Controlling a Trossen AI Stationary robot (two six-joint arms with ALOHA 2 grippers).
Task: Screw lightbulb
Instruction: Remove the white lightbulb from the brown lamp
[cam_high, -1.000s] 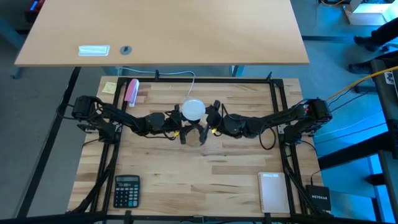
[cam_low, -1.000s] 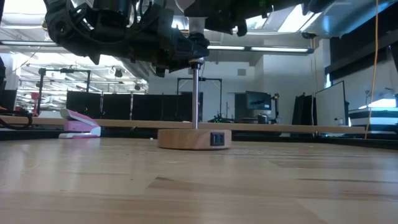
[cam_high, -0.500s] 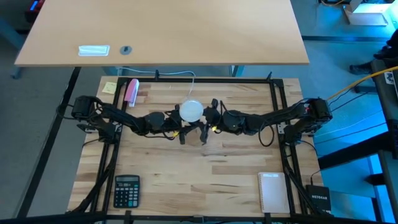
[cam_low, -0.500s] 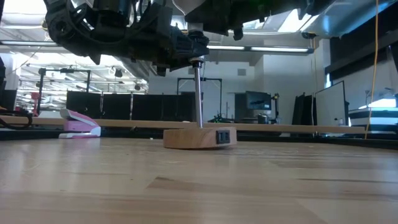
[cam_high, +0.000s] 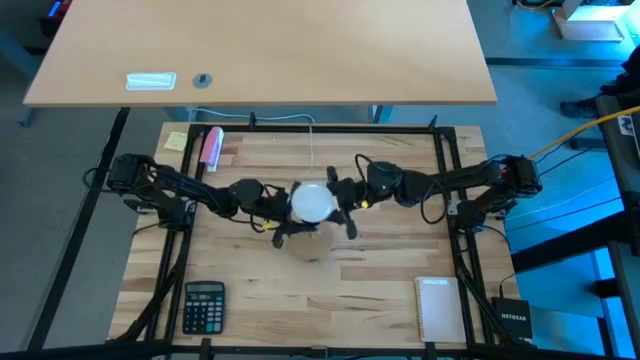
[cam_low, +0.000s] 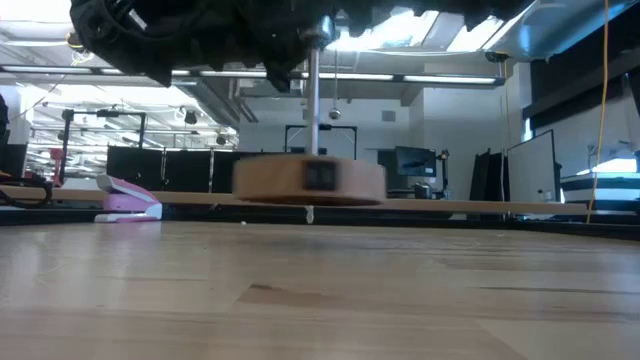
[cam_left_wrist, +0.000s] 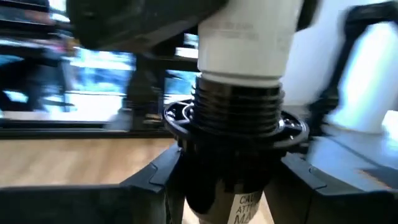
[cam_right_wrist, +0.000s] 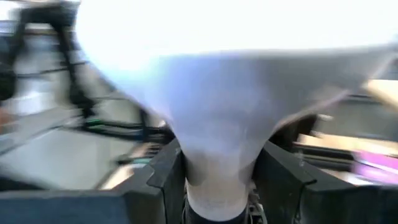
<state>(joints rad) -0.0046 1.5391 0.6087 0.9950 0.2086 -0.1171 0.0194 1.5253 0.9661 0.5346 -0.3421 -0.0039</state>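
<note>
The white lightbulb (cam_high: 312, 202) sits in a black threaded socket (cam_left_wrist: 235, 124) on top of a thin metal rod (cam_low: 313, 100). The rod stands on a round wooden disc (cam_low: 308, 180), which hangs clear of the table in the low view. My left gripper (cam_high: 282, 220) comes from the table's left and is shut on the socket. My right gripper (cam_high: 343, 206) comes from the right and is shut on the bulb. In the high view the bulb hides the socket and rod. My left gripper pinches the black socket's lower part (cam_left_wrist: 231, 193) between its two fingers (cam_left_wrist: 157, 182), below the threaded collar, coming level from the table's left. The socket stands upright, and the rod and disc hang below it, clear of the table. My right gripper pinches the bulb's narrow tapering neck (cam_right_wrist: 217, 168) between its two fingers (cam_right_wrist: 278, 169), coming about level from the table's right. The globe widens above the fingers. The bulb stands upright in the socket.
A pink stapler (cam_high: 211, 147) and a yellow note (cam_high: 176, 141) lie at the far left. A calculator (cam_high: 204, 305) lies near left and a notepad (cam_high: 438, 308) near right. A white cord (cam_high: 302, 125) runs off the far edge. Black frame rails (cam_high: 448, 170) border the table.
Both grippers have gone up and toward the table's near edge, the left still shut on the socket, the right now closed on the bulb. The wooden disc first slid a little along the table, then came lifted clear of it, staying level under the upright rod.
</note>
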